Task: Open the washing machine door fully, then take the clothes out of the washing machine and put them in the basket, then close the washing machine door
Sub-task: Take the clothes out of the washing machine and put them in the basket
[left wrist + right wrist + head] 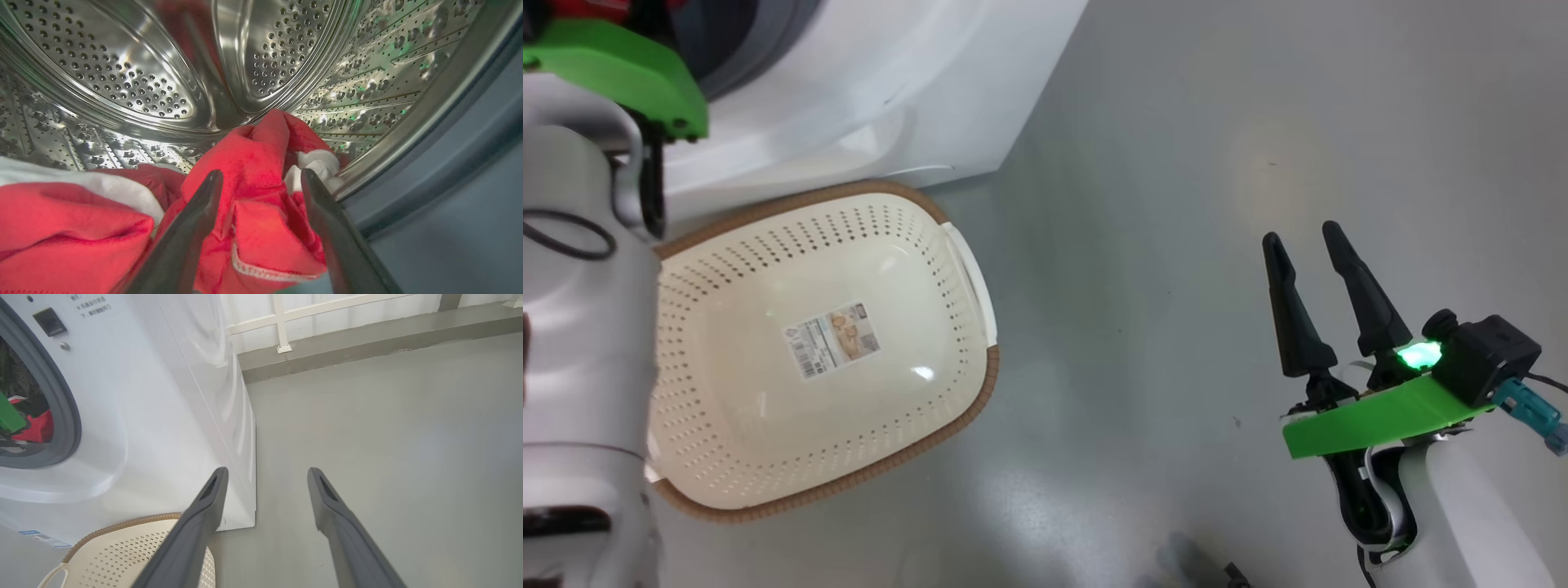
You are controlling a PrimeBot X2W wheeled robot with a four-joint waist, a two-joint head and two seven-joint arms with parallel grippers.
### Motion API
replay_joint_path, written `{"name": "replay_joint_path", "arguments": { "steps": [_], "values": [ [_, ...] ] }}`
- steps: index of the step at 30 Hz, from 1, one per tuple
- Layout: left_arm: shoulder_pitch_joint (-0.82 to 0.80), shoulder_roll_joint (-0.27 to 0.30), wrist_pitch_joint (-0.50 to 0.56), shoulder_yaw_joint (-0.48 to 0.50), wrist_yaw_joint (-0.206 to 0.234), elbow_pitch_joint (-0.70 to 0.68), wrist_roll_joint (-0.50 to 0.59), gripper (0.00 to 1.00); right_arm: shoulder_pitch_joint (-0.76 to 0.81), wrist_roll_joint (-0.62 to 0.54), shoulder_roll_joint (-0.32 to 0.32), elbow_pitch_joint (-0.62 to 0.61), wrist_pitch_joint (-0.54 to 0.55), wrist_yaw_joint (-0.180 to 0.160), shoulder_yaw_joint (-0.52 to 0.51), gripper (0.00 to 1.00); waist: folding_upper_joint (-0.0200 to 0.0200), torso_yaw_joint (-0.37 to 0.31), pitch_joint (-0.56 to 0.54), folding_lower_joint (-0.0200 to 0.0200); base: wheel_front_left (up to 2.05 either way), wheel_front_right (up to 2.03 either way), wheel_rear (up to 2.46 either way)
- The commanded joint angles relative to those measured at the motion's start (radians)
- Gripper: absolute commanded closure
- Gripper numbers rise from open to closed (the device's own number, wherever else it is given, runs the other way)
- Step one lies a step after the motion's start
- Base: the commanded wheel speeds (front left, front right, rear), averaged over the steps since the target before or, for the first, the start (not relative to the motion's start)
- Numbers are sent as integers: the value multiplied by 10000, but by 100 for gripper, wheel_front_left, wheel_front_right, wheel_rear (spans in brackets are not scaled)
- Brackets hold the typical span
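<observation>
Your left claw (262, 173) is inside the drum (135, 73), fingers spread wide and nothing pinched yet. The clothes (249, 151) are dead ahead. A raised red fold sits right between the two fingers and runs lengthwise along them, so I'd guess a straight close catches it across its narrow side. Left arm's clearly nearer. The right claw (1300, 233) hangs released and empty over the floor (1176, 163), well apart. Count: one washer (890, 90), one empty basket (992, 377) just in front of it, one red heap. Can't tell how many garments.
</observation>
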Motion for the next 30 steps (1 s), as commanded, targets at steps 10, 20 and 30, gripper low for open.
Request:
{"name": "replay_joint_path", "arguments": {
  "steps": [10, 20, 30],
  "values": [
    [-1098, 1068, -39, 143, 386, 1239, 25, 0, -241, 354, 3, -359, -63, 75, 349, 0, 0, -511, 552, 0, 0, 0, 0],
    [-2018, 1446, 676, -118, 626, 2200, 117, 0, -362, 475, 4, -406, -63, 75, 416, 0, 0, -602, 704, 0, 0, 0, 0],
    [-2107, 1440, 1008, -264, 813, 2370, 23, 100, -400, 509, 4, -459, -63, 75, 403, 0, 0, -533, 563, 0, 0, 0, 0]
  ]
}}
